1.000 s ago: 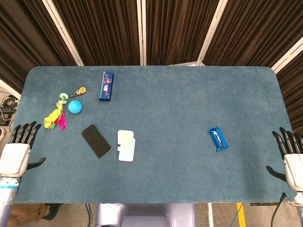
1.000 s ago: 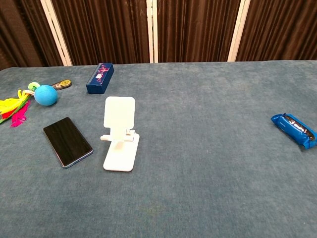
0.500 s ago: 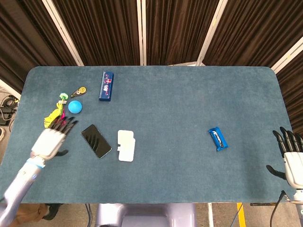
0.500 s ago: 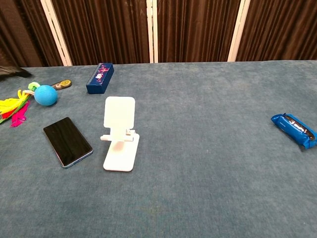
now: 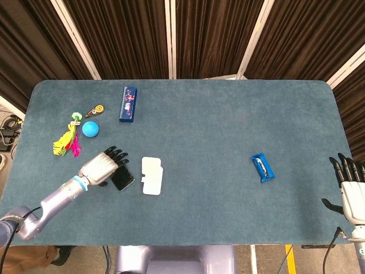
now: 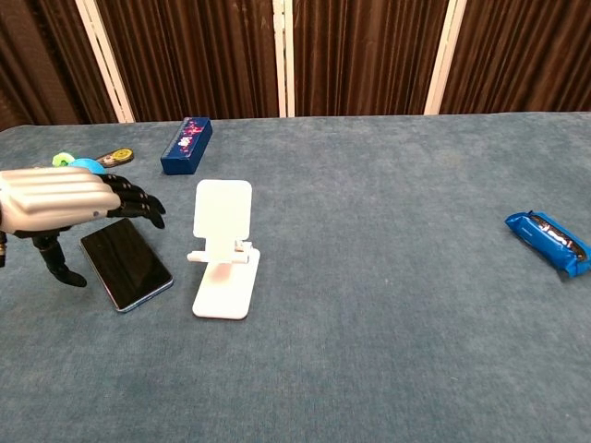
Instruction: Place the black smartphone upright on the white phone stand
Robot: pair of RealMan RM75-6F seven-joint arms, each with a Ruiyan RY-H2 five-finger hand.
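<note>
The black smartphone [image 6: 129, 266] lies flat on the blue table, just left of the white phone stand [image 6: 224, 245]. From above the phone [image 5: 122, 180] shows only partly under my left hand. My left hand [image 5: 102, 165] hovers over the phone with fingers spread and thumb hanging down; the chest view shows the hand [image 6: 66, 205] above it, holding nothing. The stand [image 5: 152, 174] is upright and bare. My right hand [image 5: 351, 188] is at the table's far right edge, fingers apart and empty.
A blue snack bar [image 5: 262, 167] lies at the right. A dark blue box [image 5: 128, 103], a blue ball [image 5: 90, 129], a small round gadget [image 5: 94, 111] and yellow and pink feathers [image 5: 65, 142] lie at the left back.
My left hand has swung in from the table's left edge to a spot over the phone. The phone, the stand and my right hand have not moved.
</note>
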